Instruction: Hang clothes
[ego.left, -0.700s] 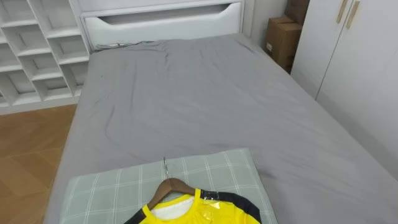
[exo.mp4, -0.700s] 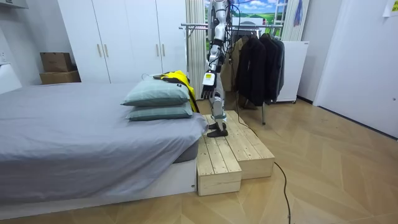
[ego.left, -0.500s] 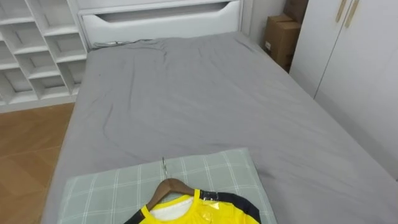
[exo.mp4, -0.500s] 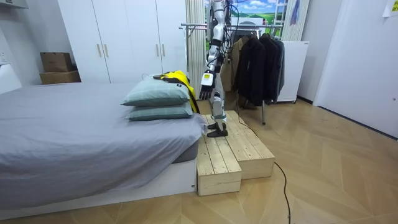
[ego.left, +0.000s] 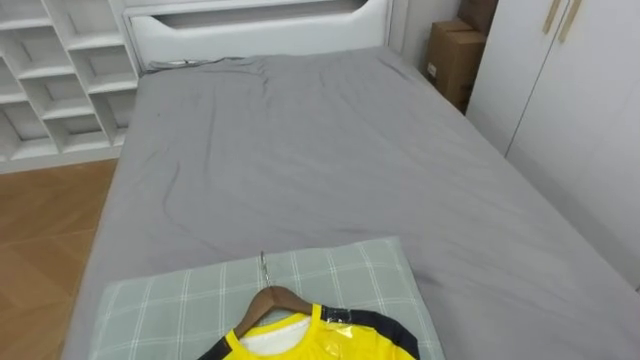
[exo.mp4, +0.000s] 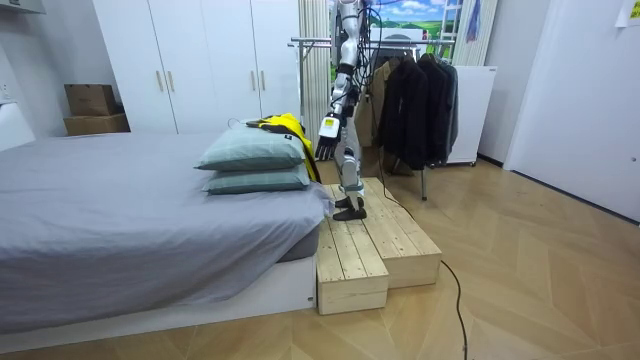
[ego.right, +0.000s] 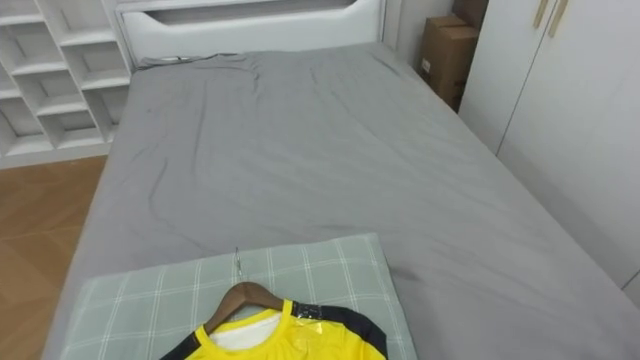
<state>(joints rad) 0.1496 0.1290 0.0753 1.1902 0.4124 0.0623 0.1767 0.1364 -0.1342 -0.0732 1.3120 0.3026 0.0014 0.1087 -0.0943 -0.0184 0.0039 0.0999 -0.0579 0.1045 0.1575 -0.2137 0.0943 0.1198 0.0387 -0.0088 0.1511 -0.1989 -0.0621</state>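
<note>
Yellow shirt (ego.left: 318, 343) with dark shoulder trim, on a wooden hanger (ego.left: 272, 298). It lies flat on a green checked pillow (ego.left: 170, 305) at 6 o'clock in the eye views. The hanger's metal hook points to 12 o'clock.

The pillow sits at the near end of a grey bed (ego.left: 320, 150). White headboard (ego.left: 260, 10) at 12, open white shelves (ego.left: 50, 80) at 10, cardboard box (ego.left: 452, 60) at 1, wardrobe doors (ego.left: 570, 100) at 2 to 3.

In the room view the robot stands upright on a wooden platform (exo.mp4: 365, 240) at the bed's pillow end, facing the bed. A clothes rack (exo.mp4: 312, 42) with dark jackets (exo.mp4: 412, 100) is behind it.

Left hand (exo.mp4: 328, 135) hangs at its side, near the shirt. It is open.
</note>
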